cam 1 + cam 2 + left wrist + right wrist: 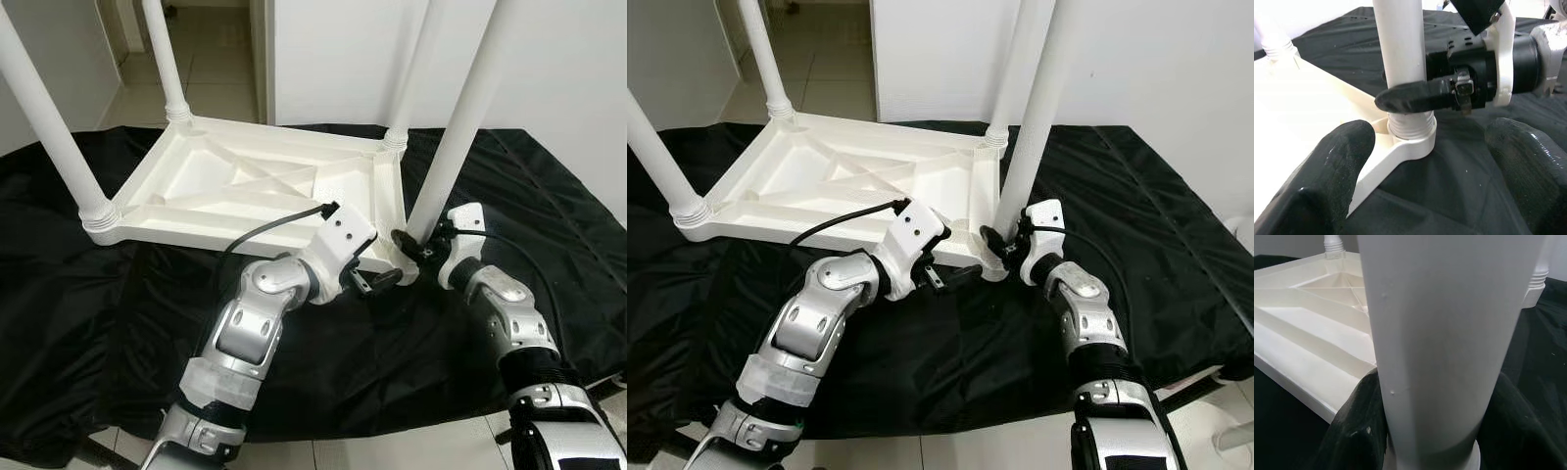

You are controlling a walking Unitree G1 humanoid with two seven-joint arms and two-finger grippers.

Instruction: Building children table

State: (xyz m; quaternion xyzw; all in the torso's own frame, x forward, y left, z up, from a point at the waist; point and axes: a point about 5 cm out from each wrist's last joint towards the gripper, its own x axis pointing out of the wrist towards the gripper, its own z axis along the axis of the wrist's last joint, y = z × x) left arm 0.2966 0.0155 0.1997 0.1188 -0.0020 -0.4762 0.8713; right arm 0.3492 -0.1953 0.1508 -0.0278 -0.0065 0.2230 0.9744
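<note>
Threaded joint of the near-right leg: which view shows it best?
Left wrist view: the threaded joint sits in its corner socket, right gripper clamped just above. Eye views show it small behind the grippers; right wrist view shows mostly the leg.

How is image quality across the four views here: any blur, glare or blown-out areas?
Left eye view: sharp, evenly lit, the black cloth shows soft sheen. Left wrist view: its own fingertips are soft, while the leg socket and right claw are crisp; the tabletop looks washed out. Right wrist view: the white leg is very close, yet fairly sharp.
</note>
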